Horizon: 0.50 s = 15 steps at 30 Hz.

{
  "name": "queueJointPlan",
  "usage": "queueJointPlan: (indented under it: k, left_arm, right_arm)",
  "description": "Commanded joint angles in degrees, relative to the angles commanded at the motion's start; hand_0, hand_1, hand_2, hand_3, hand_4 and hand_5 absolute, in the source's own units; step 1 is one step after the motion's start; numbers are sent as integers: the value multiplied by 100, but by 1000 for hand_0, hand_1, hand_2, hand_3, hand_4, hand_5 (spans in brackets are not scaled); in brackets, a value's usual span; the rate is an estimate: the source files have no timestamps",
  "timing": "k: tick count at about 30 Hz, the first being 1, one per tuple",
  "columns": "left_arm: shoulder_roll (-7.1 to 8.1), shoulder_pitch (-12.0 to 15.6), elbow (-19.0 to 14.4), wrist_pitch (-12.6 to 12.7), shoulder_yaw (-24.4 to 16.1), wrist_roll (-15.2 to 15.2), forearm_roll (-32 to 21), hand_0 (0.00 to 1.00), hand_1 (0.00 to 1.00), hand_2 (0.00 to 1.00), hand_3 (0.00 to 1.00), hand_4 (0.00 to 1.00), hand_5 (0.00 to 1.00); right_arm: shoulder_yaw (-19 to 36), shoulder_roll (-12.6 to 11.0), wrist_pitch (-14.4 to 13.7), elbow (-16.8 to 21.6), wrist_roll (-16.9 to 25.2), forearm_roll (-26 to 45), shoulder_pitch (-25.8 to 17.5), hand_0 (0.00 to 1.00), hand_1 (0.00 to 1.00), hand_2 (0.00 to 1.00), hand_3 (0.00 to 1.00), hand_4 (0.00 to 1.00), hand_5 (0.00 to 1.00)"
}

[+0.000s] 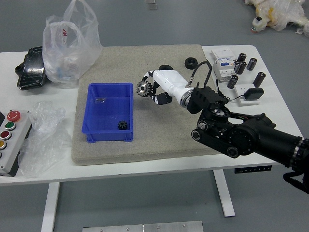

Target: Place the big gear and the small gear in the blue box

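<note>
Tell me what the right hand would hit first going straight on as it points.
With the big gear leading, the right hand would probably meet the blue box at its right-hand rim, near the far corner. Height is unclear; it might pass above.

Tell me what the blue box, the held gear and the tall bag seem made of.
Blue box: likely moulded plastic, evenly coloured, thin-walled.
Held gear: greyish glints on its teeth suggest metal, though shiny plastic is possible.
Tall bag: glossy plastic film, see-through and crinkled.
</note>
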Motion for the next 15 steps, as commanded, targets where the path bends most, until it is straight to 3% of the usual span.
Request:
queueJointPlan:
  k: [6,11,12,15]
  left_arm:
    - [9,11,-4,1,-12,16,11,853,873,863,975,826,779]
    - [11,12,-6,5,-17,17,14,853,873,863,975,826,779]
    - [10,14,-7,4,-20,20,18,853,873,863,975,825,779]
    - [8,16,-7,4,-24,25,23,853,873,863,975,825,779]
  right_arm:
    - [-243,177,1,513,-14,-243,208,424,564,425,477,453,2]
    - [-487,292,-4,556,22,-334,217,424,564,425,477,453,2]
    - [-515,306,-9,547,25,-349,214,422,565,509,488,490,2]
    - [-560,342,-28,536,34,-380,217,422,565,509,488,490,2]
